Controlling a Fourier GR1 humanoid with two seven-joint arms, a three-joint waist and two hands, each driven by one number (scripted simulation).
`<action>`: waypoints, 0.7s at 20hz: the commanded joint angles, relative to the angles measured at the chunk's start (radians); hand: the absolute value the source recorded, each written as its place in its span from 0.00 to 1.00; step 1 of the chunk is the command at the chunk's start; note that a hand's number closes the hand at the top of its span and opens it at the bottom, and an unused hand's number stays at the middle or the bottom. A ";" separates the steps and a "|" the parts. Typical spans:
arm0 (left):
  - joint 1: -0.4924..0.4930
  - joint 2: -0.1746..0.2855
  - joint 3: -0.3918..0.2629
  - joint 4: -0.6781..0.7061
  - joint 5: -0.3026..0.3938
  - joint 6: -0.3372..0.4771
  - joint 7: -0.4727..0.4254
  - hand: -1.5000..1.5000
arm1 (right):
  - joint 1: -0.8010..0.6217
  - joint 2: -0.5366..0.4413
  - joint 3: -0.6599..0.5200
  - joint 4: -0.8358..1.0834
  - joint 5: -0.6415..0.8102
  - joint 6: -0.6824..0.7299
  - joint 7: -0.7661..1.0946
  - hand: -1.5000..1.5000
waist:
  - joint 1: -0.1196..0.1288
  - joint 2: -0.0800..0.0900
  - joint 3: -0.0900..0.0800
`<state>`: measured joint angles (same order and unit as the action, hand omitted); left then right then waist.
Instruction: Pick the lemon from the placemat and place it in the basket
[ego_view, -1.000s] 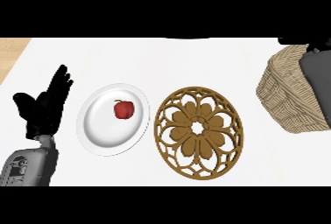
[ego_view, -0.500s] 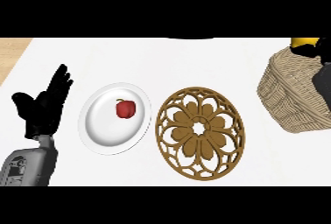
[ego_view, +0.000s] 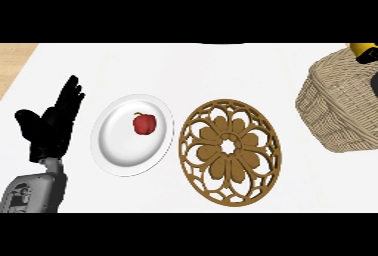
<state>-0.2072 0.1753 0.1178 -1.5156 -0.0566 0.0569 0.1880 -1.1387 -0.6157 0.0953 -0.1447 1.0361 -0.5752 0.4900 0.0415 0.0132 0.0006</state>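
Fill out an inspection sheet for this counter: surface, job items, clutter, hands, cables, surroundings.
Surface: white counter, no spills seen.
Job's things: the brown openwork placemat lies at centre with nothing on it. The wicker basket stands at right. The lemon shows partly at the upper right edge, by the basket's far rim.
Clutter: a white plate sits left of the placemat, with a small red item, perhaps a pepper, on it.
Hands: the left hand is open, fingers up, resting at left. The right hand is barely in view over the basket, near the lemon; its grip cannot be judged.
Cables: nothing seen.
Surroundings: tan strip beyond the counter's left edge.
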 joint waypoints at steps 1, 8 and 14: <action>-0.029 0.004 -0.004 0.017 -0.009 0.000 0.008 0.50 | -0.026 -0.024 -0.022 0.051 -0.008 0.057 0.016 1.00 | 0.008 0.008 0.001; 0.025 -0.021 -0.008 0.003 -0.008 0.007 -0.024 0.50 | -0.044 -0.022 -0.034 0.076 -0.026 0.267 0.017 1.00 | 0.000 0.001 0.001; 0.022 0.000 0.007 0.005 0.010 -0.020 -0.033 0.50 | 0.049 -0.020 -0.046 0.056 -0.031 0.178 -0.020 1.00 | 0.001 0.003 0.001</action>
<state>-0.2091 0.1695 0.1191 -1.4956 -0.0616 0.0552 0.1602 -1.1282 -0.6329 0.0539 -0.0823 1.0062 -0.3787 0.4834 0.0427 0.0170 0.0017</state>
